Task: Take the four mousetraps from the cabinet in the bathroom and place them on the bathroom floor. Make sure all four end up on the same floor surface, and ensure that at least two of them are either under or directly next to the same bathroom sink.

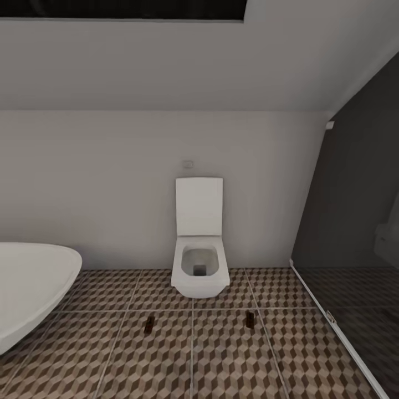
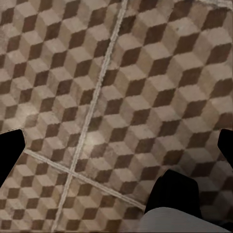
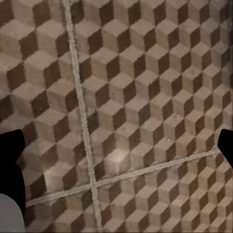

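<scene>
2 mousetraps (image 1: 149, 326) on bathroom floor (image 1: 221, 360) — apart.

Left hand (image 2: 121, 145) fingers spread wide, pointing down, nothing between; right hand (image 3: 121, 145) likewise spread, empty

2 small dark flat items on the bathroom floor (image 1: 221, 354): one (image 1: 148, 325) left of the toilet (image 1: 199, 260), one (image 1: 250, 319) right, both near side of it; too small to say they are mousetraps. 1 toilet, far centre. 1 white bathtub (image 1: 30, 288), left, partly cut off. 1 small wall plate (image 1: 188, 164) above the toilet. 1 dark shower floor (image 1: 366, 310), right.
</scene>
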